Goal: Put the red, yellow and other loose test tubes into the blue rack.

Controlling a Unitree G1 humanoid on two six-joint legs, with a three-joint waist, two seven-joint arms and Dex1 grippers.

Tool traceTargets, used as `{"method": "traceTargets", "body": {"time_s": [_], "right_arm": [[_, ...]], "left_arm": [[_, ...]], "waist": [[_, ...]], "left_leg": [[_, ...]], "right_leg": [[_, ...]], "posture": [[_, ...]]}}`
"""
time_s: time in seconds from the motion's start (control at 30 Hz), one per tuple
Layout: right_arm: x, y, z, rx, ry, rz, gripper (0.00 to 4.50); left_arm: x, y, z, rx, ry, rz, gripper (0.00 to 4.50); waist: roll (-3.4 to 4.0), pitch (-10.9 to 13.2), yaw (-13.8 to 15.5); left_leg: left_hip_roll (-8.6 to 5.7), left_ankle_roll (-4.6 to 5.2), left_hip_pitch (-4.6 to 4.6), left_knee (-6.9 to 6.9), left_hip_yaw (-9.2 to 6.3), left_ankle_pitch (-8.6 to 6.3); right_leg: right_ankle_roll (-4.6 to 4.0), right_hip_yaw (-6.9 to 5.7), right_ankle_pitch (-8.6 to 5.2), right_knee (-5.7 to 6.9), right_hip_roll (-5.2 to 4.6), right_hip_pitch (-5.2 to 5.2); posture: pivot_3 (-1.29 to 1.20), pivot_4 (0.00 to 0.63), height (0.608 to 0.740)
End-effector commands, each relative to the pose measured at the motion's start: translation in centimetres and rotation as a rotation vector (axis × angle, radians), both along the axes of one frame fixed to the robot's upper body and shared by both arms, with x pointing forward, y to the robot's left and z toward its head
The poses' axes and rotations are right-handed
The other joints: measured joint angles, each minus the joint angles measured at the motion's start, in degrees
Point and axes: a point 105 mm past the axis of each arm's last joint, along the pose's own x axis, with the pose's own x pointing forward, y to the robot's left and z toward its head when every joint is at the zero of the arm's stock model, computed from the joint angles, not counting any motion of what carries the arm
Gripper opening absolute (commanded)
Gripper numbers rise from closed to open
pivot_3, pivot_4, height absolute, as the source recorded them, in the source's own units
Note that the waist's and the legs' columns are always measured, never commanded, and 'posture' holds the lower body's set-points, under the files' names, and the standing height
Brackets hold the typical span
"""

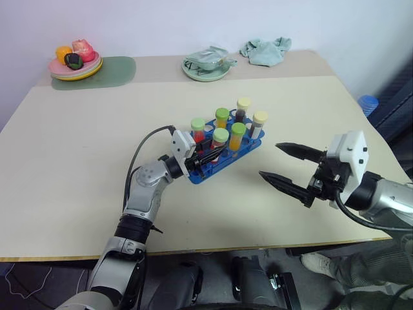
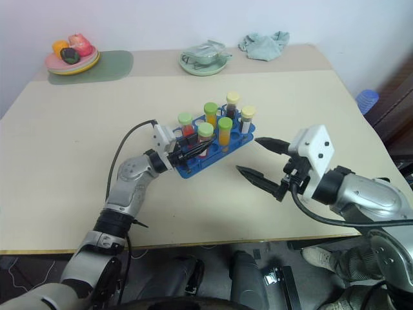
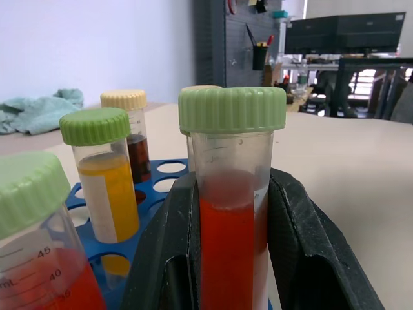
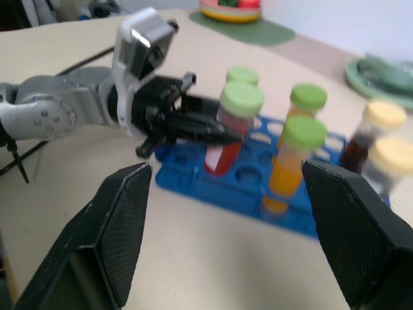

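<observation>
The blue rack (image 1: 201, 174) lies mid-table with several capped test tubes standing in it. Among them are a yellow one with a green cap (image 1: 237, 137) and a dark brown one with a cream cap (image 1: 243, 108). My left gripper (image 1: 213, 153) is shut on a red test tube with a pale green cap (image 3: 227, 239), holding it at the rack's near row, slightly tilted. Whether its tip sits in a hole I cannot tell. My right gripper (image 1: 270, 160) hovers open just right of the rack, with nothing between its fingers.
At the table's far left, a pink plate of fruit (image 1: 76, 64) rests on a green mat. A green plate with a cloth (image 1: 206, 66) and a crumpled green cloth (image 1: 264, 50) lie along the far edge. Bare tabletop surrounds the rack.
</observation>
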Motion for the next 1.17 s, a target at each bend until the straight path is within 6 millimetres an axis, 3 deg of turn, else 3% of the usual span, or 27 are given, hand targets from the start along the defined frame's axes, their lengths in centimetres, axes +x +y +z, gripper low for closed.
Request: {"method": "traceTargets", "body": {"time_s": [0.03, 0.17, 0.4, 0.43, 0.7, 0.83, 1.0, 1.17], "right_arm": [[-1.0, -0.2, 0.4, -0.020, -0.012, 0.003, 3.79], [-1.6, -0.8, -0.2, -0.030, 0.017, -0.015, 3.79], [-1.7, -1.0, -0.3, -0.059, 0.006, -0.026, 3.79], [-1.7, -1.1, -0.3, -0.061, 0.004, -0.027, 3.79], [-1.6, -1.5, -0.7, -0.061, 0.008, -0.013, 3.79], [-1.2, -1.8, -1.3, -0.037, 0.023, -0.009, 3.79], [-0.6, -2.8, -2.4, -0.051, 0.043, -0.044, 3.79], [0.6, -4.1, -2.7, -0.045, 0.032, -0.101, 3.79]], "left_arm": [[0.4, 0.9, -0.5, 0.011, 0.003, 0.048, 0.77], [0.5, 1.0, -0.6, 0.007, 0.018, 0.038, 0.77], [0.3, 1.3, 0.1, -0.040, 0.058, 0.005, 4.32], [0.3, 1.4, 0.2, -0.044, 0.056, 0.006, 4.47], [-1.0, 4.1, 4.5, -0.103, -0.035, 0.043, 4.47], [-1.1, 9.1, 3.3, -0.007, 0.037, 0.175, 4.47], [-2.2, 14.4, -0.1, 0.161, 0.180, 0.384, 4.47], [-4.2, 17.3, -0.2, 0.188, 0.226, 0.471, 4.47]], "waist": [[0.03, 0.0, -0.1], [0.07, -0.1, -0.1], [0.09, -0.1, 0.0], [0.08, -0.1, 0.0], [0.09, -0.1, -0.1], [0.17, -0.1, -0.3], [0.18, -0.1, 0.1], [0.18, -0.1, 0.1]], "left_leg": [[0.00, 0.00, 0.01, 0.00, 0.00, 0.00], [0.00, 0.00, 0.05, 0.00, 0.01, 0.00], [0.01, 0.02, 0.10, 0.00, 0.00, -0.01], [0.01, 0.02, 0.10, 0.00, 0.00, -0.02], [0.02, 0.02, 0.08, 0.00, -0.02, -0.02], [0.04, 0.02, 0.14, -0.05, 0.01, -0.02], [0.07, 0.04, 0.16, -0.08, 0.01, -0.03], [0.07, 0.10, 0.16, -0.08, 0.00, -0.08]], "right_leg": [[0.00, 0.00, 0.00, 0.00, 0.00, 0.01], [0.02, 0.01, 0.01, 0.01, 0.01, 0.05], [0.02, 0.00, 0.01, -0.02, 0.03, 0.10], [0.02, 0.00, 0.01, -0.03, 0.03, 0.10], [0.02, 0.01, 0.01, -0.04, 0.03, 0.10], [0.02, 0.02, 0.01, -0.05, 0.09, 0.10], [0.02, 0.03, 0.01, -0.13, 0.15, 0.17], [0.02, 0.00, 0.01, -0.24, 0.18, 0.23]], "posture": [[0.00, 0.150, 0.740], [0.00, 0.150, 0.740], [0.00, 0.150, 0.740], [0.00, 0.150, 0.740], [0.00, 0.150, 0.740], [0.00, 0.150, 0.740], [0.00, 0.150, 0.740], [0.00, 0.150, 0.740]]}}
